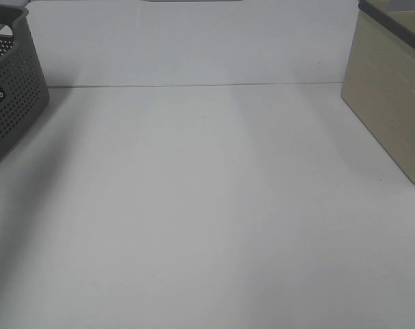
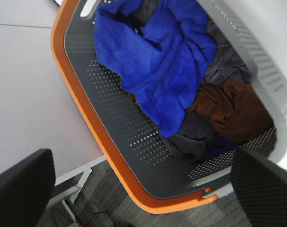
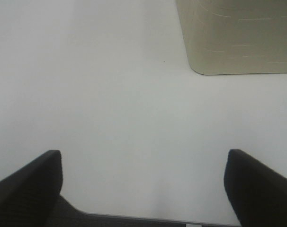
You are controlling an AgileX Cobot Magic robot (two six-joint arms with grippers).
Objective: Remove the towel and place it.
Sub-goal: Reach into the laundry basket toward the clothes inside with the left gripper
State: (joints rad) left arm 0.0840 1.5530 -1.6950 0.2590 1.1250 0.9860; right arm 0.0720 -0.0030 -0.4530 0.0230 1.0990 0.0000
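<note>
Grey perforated basket (image 1: 12, 96) at far left holds blue towel (image 2: 157, 61) atop other cloths (image 2: 233, 109). Left gripper (image 2: 141, 163) hovers over it, jaws wide, prob. lining up a grab. Right gripper (image 3: 143, 161), jaws apart & empty, hangs nr beige bin (image 1: 392, 103).

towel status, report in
Left pincer open above the basket, right pincer open over the table. Blue towel bunched in basket, ungripped. Brown cloth and grey cloth lie against it.
</note>
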